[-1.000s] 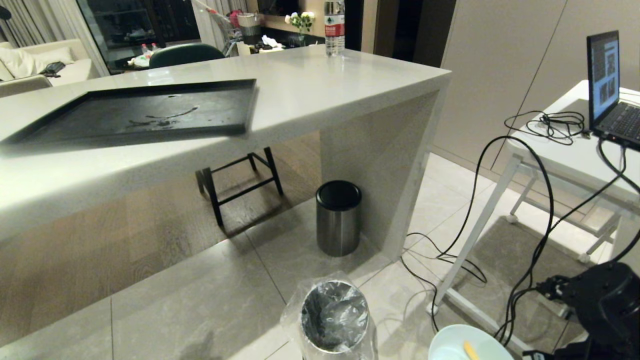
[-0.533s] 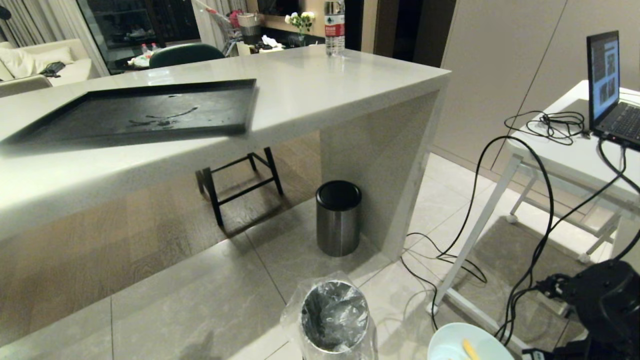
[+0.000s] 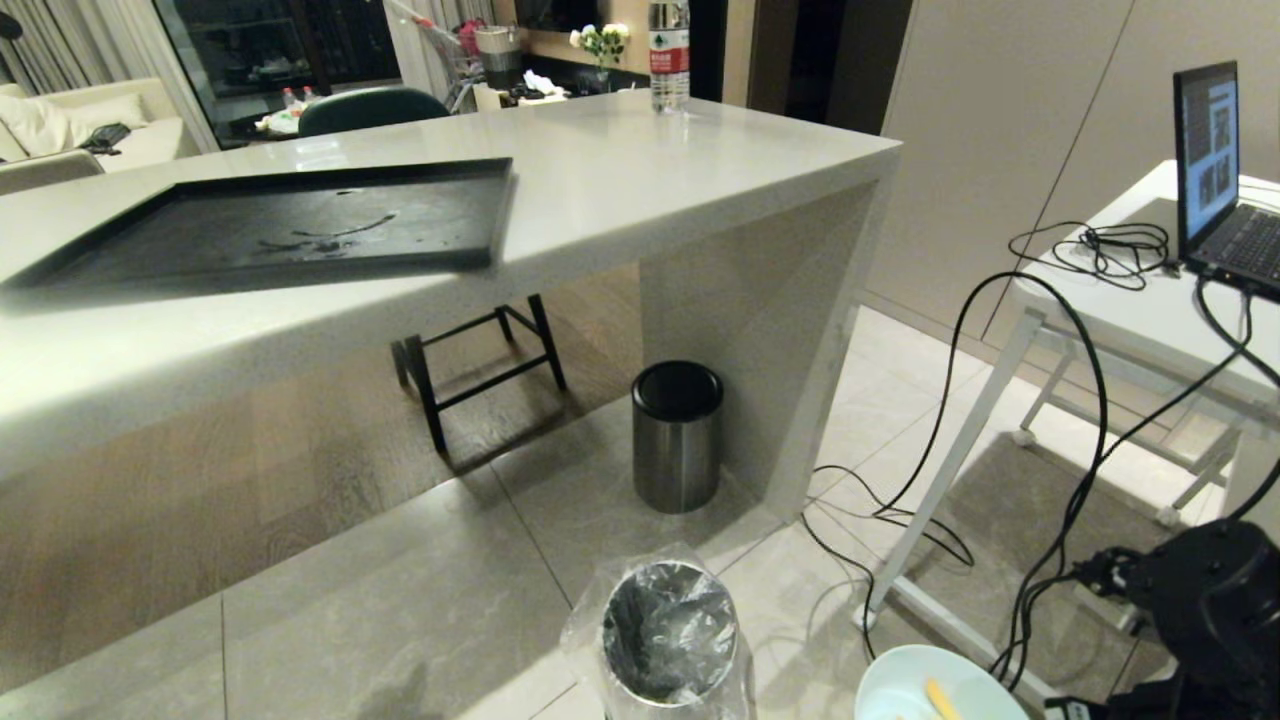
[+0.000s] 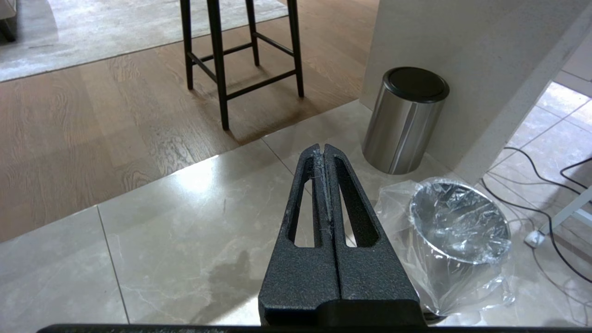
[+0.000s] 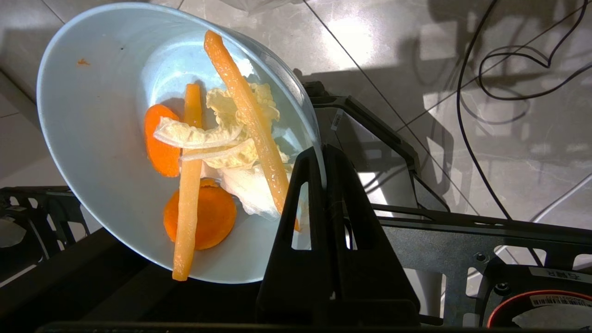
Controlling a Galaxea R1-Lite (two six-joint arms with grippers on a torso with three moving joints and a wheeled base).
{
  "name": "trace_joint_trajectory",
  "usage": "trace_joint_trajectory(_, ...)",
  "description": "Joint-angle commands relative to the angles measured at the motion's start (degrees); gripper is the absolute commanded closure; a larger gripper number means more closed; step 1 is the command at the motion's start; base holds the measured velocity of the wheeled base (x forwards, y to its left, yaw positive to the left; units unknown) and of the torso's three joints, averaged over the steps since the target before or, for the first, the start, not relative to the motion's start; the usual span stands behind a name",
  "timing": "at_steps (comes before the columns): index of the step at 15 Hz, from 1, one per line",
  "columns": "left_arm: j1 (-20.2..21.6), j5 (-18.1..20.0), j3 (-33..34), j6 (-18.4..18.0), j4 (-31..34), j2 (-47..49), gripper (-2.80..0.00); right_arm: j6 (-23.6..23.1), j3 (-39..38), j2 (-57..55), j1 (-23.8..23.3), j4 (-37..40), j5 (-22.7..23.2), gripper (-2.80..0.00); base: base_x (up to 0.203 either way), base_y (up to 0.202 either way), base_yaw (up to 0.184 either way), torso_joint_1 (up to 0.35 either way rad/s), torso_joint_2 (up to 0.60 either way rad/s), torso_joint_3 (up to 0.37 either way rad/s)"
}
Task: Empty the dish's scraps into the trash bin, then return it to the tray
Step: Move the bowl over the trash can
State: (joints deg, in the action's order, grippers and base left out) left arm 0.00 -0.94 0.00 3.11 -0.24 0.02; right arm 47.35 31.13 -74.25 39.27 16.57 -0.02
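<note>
Right pincer (image 5: pixel 323 159) stays clenched on your dish (image 5: pixel 106 115), scraps (image 5: pixel 217 152) unspilled, unmoved beside the trash bin (image 3: pixel 668 630); tipping remains

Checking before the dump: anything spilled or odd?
No spill. The scraps sit in the dish, pinched at its rim by the right gripper, beside the trash bin, not over it.
</note>
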Motion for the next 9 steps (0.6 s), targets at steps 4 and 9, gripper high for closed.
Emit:
trace_joint_trajectory(4, 0.0, 0.0, 0.0, 0.1, 0.0, 0.1, 0.0, 0.3, 0.0, 0.1, 0.0, 0.1, 0.0, 0.0, -0.116, 0.0, -0.002, -0.002, 0.0, 0.001)
trace_joint_trajectory(9, 0.0, 0.0, 0.0, 0.1, 0.0, 0.1, 0.0, 0.3, 0.0, 0.0, 0.0, 0.1, 0.0, 0.0, -0.185, 0.0, -0.002, 0.002, 0.0, 0.001)
